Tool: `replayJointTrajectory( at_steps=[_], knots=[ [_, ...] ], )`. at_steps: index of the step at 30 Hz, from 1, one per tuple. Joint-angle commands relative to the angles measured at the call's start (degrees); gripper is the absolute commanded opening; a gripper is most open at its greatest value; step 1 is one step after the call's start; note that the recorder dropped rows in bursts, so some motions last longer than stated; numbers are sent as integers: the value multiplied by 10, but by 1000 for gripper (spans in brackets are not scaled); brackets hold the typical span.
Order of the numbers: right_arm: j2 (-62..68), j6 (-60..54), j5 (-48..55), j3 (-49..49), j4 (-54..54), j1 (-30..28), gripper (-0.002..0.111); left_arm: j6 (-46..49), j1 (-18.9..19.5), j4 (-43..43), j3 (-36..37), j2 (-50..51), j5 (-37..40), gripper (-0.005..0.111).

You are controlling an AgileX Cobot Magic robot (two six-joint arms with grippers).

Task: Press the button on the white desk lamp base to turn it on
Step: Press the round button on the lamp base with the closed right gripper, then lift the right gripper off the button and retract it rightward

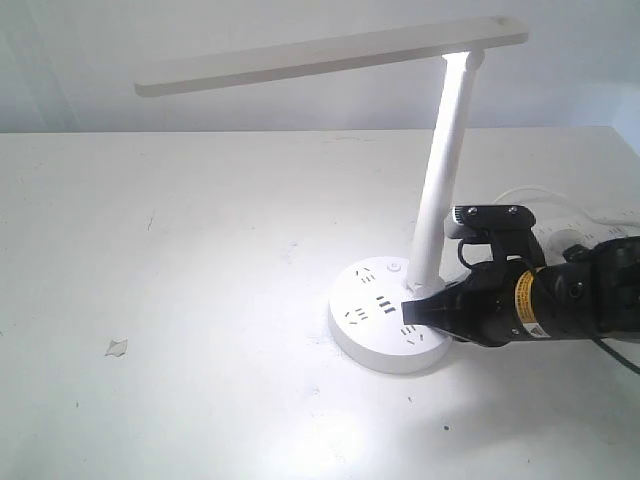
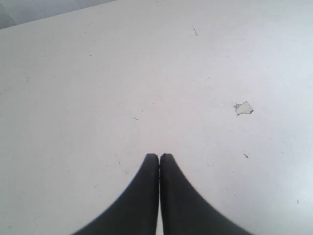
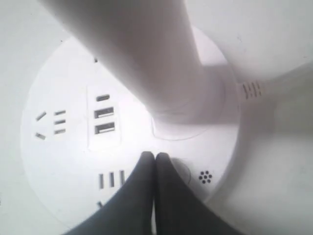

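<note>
The white desk lamp point(image 1: 445, 160) stands on the table with its slanted pole and long bar head point(image 1: 330, 55); a bright glow falls on the table beneath it. Its round white desk lamp base point(image 1: 375, 320) shows socket slots, USB ports point(image 3: 103, 120) and a round button point(image 3: 182, 170). My right gripper point(image 1: 412, 308) is shut, its black tips over the base's right part. In the right wrist view the right gripper point(image 3: 155, 155) rests on the disc with the button partly hidden beside it. My left gripper point(image 2: 159, 156) is shut over bare table, out of the exterior view.
A white power strip point(image 1: 560, 235) and cable lie behind the right arm at the right edge. A small paper scrap point(image 1: 117, 347) lies on the table at the left; the same paper scrap point(image 2: 243, 108) shows in the left wrist view. The table's back edge meets a pale wall.
</note>
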Motion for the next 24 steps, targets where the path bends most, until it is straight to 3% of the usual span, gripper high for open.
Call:
replayJointTrajectory(
  at_steps=[1, 15, 24],
  knots=[
    [12, 0, 43, 3, -5, 2, 0, -1, 1, -3, 2, -2, -1, 0],
    [-91, -2, -289, 3, -19, 2, 0, -1, 1, -3, 2, -2, -1, 0],
    [-201, -15, -457, 3, -156, 2, 0, -1, 1, -3, 2, -2, -1, 0]
  ],
)
